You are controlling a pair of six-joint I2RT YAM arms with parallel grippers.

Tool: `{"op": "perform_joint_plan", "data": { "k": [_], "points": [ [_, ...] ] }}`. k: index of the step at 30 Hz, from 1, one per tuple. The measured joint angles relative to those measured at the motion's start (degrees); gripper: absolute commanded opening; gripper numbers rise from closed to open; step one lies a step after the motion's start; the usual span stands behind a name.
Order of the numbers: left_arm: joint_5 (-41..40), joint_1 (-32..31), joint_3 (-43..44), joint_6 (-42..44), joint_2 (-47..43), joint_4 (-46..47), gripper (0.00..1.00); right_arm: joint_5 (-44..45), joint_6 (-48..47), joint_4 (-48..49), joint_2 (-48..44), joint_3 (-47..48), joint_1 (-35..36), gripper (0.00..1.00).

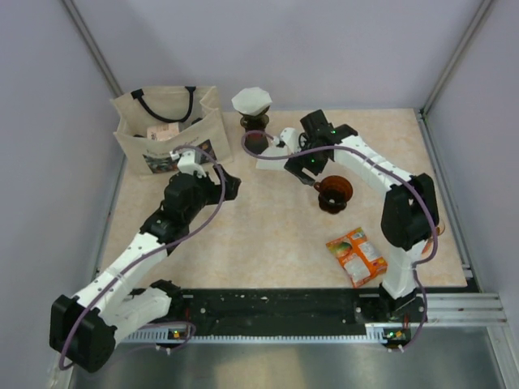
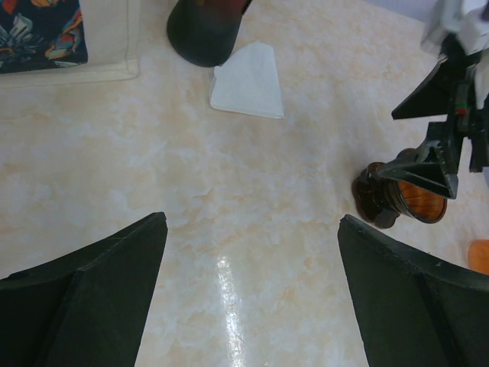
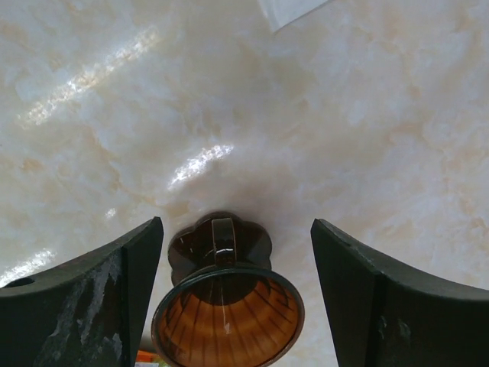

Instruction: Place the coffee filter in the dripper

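Observation:
The dripper [image 1: 334, 193] is a translucent cone with a dark green rim, amber-brown inside, and stands upright on the table. In the right wrist view the dripper [image 3: 228, 313] lies below and between the fingers of my open, empty right gripper [image 3: 235, 223]; they are apart. In the top view the right gripper [image 1: 312, 173] hovers just left of it. A flat white coffee filter [image 1: 272, 160] lies on the table; it also shows in the left wrist view [image 2: 248, 80]. My left gripper [image 1: 229, 185] is open and empty over bare table [image 2: 250, 222].
A second dark cone [image 1: 258, 142] stands behind the flat filter. A white filter [image 1: 251, 101] sits in a holder at the back. A canvas bag [image 1: 166, 130] stands at the back left. An orange packet [image 1: 357, 256] lies front right.

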Motion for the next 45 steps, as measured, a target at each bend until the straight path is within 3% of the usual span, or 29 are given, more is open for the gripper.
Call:
{"op": "perform_joint_plan", "data": {
  "k": [9, 13, 24, 28, 31, 37, 45],
  "points": [
    [-8.7, 0.0, -2.6, 0.0, -8.4, -1.9, 0.99, 1.8, -1.6, -4.8, 8.2, 1.3, -0.2, 0.65],
    [-10.6, 0.0, -2.8, 0.0, -8.7, -2.3, 0.99, 3.2, -2.0, -6.8, 11.0, 3.9, -0.2, 0.53],
    [-11.4, 0.0, -2.8, 0.2, -6.7, -3.1, 0.99, 7.0, -2.3, -12.3, 12.9, 6.4, -0.2, 0.38],
    [-11.5, 0.0, -2.8, 0.4, -6.6, -3.1, 0.99, 7.0, -2.6, -13.2, 13.5, 6.4, -0.2, 0.18],
    [-11.5, 0.0, -2.8, 0.5, -6.0, -3.2, 0.99, 6.8, -2.8, -13.7, 13.8, 6.5, -0.2, 0.1],
    [-11.5, 0.0, -2.8, 0.5, -5.2, -3.2, 0.99, 7.2, -2.8, -14.6, 13.9, 7.2, -0.2, 0.0],
    [-11.4, 0.0, -2.5, 0.7, -4.4, -3.2, 0.99, 10.2, -2.8, -18.2, 10.8, 7.6, -0.1, 0.0]
  ]
}}
